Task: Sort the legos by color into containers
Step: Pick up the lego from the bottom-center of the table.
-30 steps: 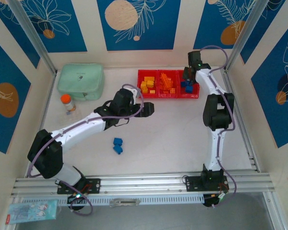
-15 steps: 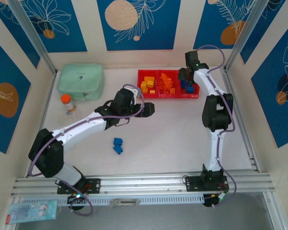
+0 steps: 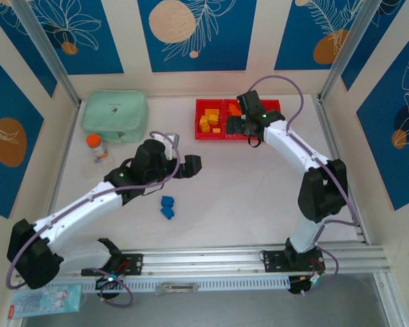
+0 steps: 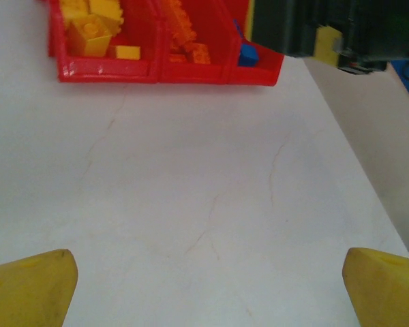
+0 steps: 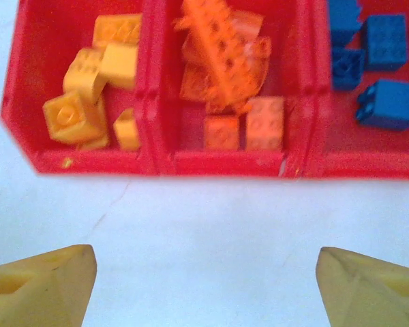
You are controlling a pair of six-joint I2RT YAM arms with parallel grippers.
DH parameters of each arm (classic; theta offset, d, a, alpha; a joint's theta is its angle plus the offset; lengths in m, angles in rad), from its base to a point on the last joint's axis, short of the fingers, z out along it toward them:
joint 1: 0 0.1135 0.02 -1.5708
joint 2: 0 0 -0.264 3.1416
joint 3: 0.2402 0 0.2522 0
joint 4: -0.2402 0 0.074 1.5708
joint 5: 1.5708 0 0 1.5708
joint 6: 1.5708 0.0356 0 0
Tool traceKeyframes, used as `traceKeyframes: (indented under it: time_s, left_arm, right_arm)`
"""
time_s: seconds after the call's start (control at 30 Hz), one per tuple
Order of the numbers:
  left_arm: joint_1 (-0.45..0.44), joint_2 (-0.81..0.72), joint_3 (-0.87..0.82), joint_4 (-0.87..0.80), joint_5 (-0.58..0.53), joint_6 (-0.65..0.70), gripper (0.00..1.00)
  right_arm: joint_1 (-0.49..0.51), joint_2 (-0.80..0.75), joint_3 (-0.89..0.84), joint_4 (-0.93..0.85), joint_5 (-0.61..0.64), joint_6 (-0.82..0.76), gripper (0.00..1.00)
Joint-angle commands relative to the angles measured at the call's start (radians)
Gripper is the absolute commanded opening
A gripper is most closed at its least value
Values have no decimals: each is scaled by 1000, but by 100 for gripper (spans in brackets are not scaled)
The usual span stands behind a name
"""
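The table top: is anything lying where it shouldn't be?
Yes. Two blue legos lie loose on the table, well apart from the red containers. The other blue legos sit in the right-hand container, so this pair looks left behind. Inside the containers the colours look cleanly separated.

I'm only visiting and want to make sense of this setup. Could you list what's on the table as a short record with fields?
Bins: three red containers joined in a row
Left bin: yellow legos
Middle bin: orange legos
Right bin: blue legos
Unsorted: loose blue legos on the table
Hands: left hand open and empty over bare table; right hand open and empty, just in front of the bins
Other items: mint-green case, orange-capped bottle
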Motion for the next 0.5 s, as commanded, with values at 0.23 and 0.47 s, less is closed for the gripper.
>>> traceKeyframes:
  time_s: [0.23,0.47]
  left_arm:
    - [23,-303,-159,-241,-128,-16,99]
    - [26,-469,-234,-366,-197,-64,99]
  right_arm:
    - [239,-47,-130,-52,-151,168,86]
    - [420,33,-144,19,-178,317,88]
